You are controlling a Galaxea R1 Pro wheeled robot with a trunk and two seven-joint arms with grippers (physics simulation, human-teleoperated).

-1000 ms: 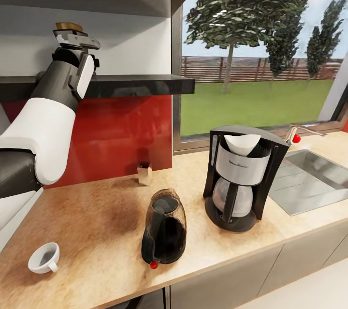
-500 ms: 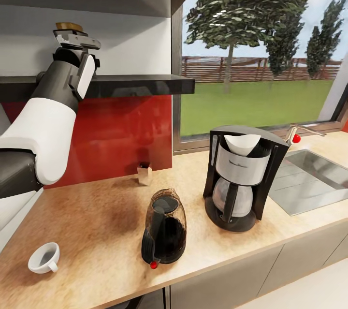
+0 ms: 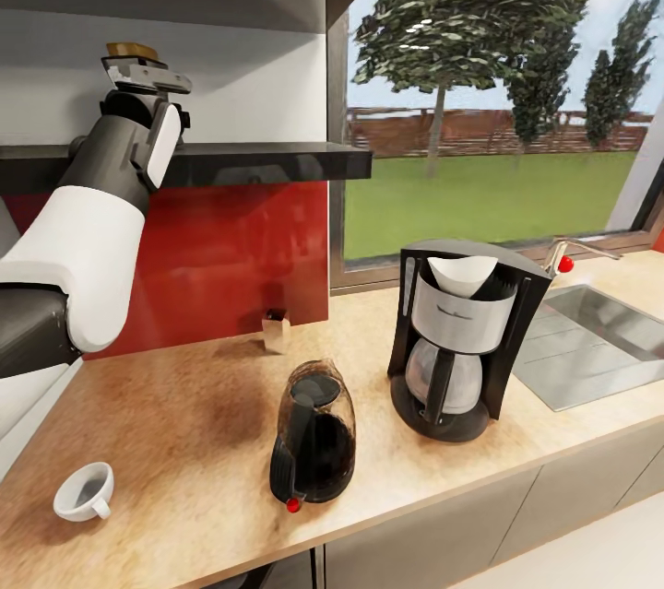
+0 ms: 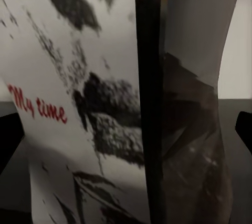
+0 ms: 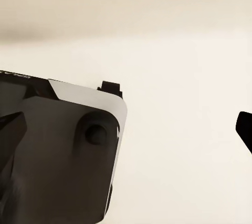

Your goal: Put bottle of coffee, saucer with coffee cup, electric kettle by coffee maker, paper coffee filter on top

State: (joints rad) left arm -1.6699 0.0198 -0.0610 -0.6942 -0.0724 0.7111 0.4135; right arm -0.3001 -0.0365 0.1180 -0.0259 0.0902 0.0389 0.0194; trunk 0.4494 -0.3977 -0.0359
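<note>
Far left, up on the shelf [image 3: 258, 160], the left gripper [image 3: 146, 77] sits at the coffee bottle [image 4: 105, 103]. Its fingers sit wide on both sides. The bottle looks hard, smooth and slippery, so grab its middle. I cannot tell about the right gripper.

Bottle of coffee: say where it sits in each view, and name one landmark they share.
Head view: bottle of coffee upper left, on the shelf, tan cap above the left arm.
Left wrist view: bottle of coffee close up, "My time" label.
Right wrist view: pale surface, dark robot part.
Shared landmark: the shelf, probably.
</note>
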